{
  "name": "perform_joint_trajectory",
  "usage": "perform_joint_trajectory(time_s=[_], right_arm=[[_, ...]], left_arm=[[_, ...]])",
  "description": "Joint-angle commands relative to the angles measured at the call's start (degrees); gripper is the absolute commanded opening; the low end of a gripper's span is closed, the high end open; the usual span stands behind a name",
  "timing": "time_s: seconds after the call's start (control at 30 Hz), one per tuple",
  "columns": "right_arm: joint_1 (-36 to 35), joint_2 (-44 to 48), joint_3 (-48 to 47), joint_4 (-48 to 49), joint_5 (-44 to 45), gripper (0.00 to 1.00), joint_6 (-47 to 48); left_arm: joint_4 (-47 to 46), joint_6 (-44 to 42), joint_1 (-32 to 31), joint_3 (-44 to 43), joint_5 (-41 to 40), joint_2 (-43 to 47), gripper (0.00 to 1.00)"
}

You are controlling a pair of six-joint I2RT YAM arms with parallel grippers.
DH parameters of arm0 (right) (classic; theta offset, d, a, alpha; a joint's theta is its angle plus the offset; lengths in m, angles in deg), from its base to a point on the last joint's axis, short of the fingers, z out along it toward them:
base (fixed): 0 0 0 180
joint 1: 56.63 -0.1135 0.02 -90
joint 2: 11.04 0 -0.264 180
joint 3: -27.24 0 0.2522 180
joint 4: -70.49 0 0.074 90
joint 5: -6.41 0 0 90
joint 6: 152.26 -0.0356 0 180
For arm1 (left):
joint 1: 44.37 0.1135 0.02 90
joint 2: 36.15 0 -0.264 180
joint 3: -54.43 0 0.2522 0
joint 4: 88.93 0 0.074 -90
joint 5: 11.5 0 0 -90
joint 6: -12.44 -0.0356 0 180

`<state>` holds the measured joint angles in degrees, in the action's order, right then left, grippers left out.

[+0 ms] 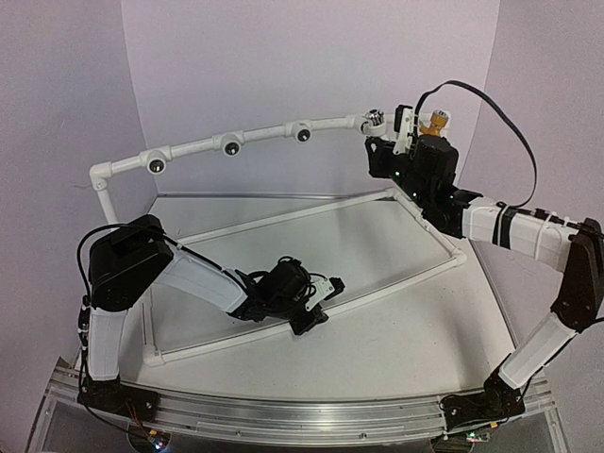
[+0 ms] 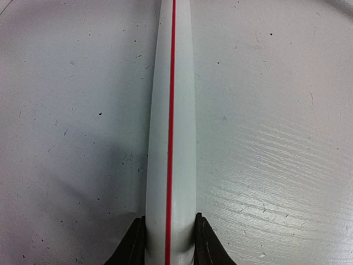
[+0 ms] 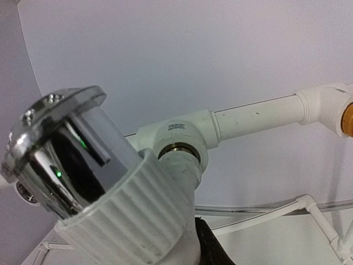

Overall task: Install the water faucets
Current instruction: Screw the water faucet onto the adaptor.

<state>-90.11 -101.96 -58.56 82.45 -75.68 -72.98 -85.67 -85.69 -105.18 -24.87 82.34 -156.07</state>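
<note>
Faucet [image 3: 138, 210] first: a white one, ribbed round its body and capped by a chrome head, filling the lower left of the right wrist view. Its stem end sits right at the dark round socket [image 3: 175, 150] of a white tee on the pipe frame [image 3: 259, 113], near frame centre. Whether the stem has entered the socket cannot be told from here. The right gripper [image 1: 402, 127] is pinched on the faucet, with one dark finger [image 3: 212, 243] showing at the bottom edge beneath the ribs. In the top view this pair stands at the upper right, at the end of the raised rail, with three more sockets [image 1: 229, 146] spaced along the rail to the left. An orange-yellow part [image 3: 347, 117] shows in the elbow at the right edge of the wrist view, and whether it is the second tap is unclear.

Low in the centre of the top view, the left gripper [image 2: 170, 245] is clamped on the frame's base pipe [image 2: 171, 110], the one with a red stripe. It has a finger on each side and is apparently steadying the frame.

The step in hand looks like seating the white faucet in the end socket. The next move calls for holding the stem square to the socket and working it home, without letting the frame shift.
</note>
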Motion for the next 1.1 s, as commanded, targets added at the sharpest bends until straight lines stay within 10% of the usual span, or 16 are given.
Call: perform_joint_trajectory(time_s=[0.0,0.23,0.53,1.07], right_arm=[[2.62,-1.54,0.08,-2.42,9.11,0.00,10.82],[1.78,1.01,2.32,-2.89,10.37,0.60,24.40],[0.44,6.24,4.45,-6.24,5.00,0.98,39.88],[-0.44,14.47,-4.22,-30.95,-3.63,0.98,34.67]], left_arm=[[15.61,3.18,-2.11,4.63,0.21,-8.05,0.00],[15.60,3.20,-2.15,4.57,0.21,-8.05,0.00],[15.60,3.15,-2.11,4.63,0.31,-8.05,0.00],[15.60,2.81,-2.11,4.54,0.73,-8.22,0.00]])
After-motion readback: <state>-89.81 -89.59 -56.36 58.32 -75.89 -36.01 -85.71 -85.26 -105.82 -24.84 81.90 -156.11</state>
